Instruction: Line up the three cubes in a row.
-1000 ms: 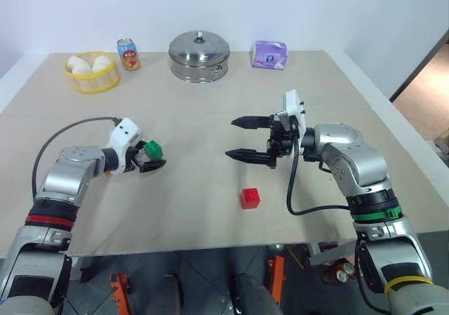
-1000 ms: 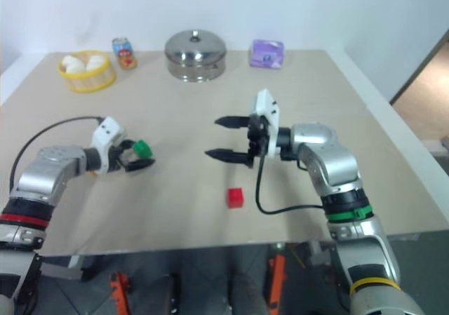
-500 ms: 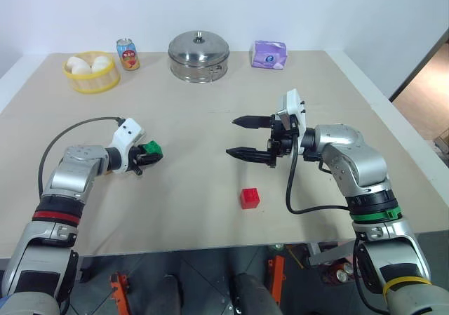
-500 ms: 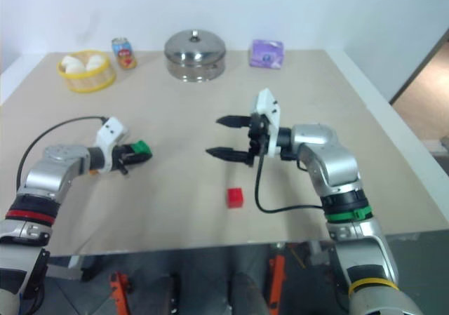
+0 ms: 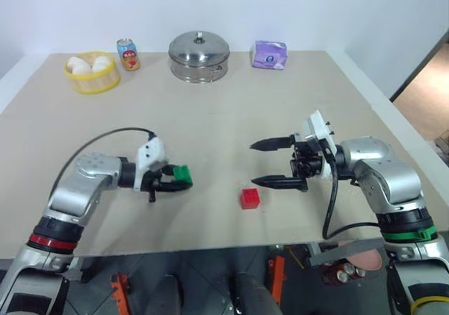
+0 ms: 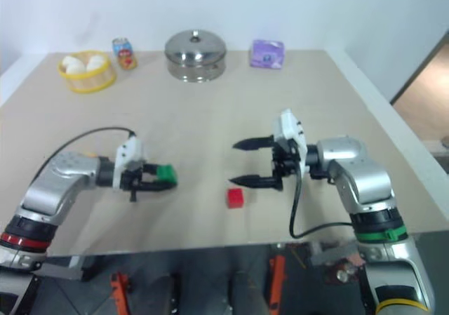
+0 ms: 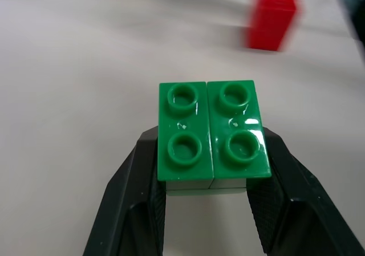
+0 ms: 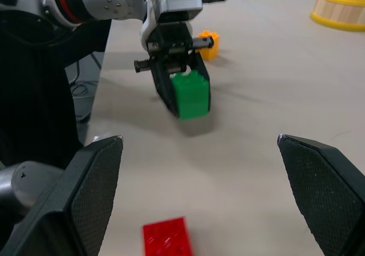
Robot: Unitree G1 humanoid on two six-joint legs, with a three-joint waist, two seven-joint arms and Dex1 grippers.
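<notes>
Beige board covers the table [image 5: 210,118], which stands before a plain white wall. Along its far edge sit a yellow basket of eggs [image 5: 92,73], a soda can [image 5: 128,54], a lidded steel pot [image 5: 199,56] and a purple tissue pack [image 5: 270,55]. Near the front, the left gripper [image 5: 177,179] is clamped on the green cube [image 5: 182,174], its two black fingers pressing the cube's sides, with the studded top facing up in the left wrist view. The red cube [image 5: 250,198] lies on the board near the front edge, between the two grippers and apart from both. The right gripper [image 5: 261,163] hangs just beyond and to the right of the red cube, its fingers spread wide with nothing between them, pointing toward the left arm. In the right wrist view the yellow-orange cube [image 8: 207,44] rests on the board behind the left gripper, close to it; whether it touches the gripper cannot be told.
</notes>
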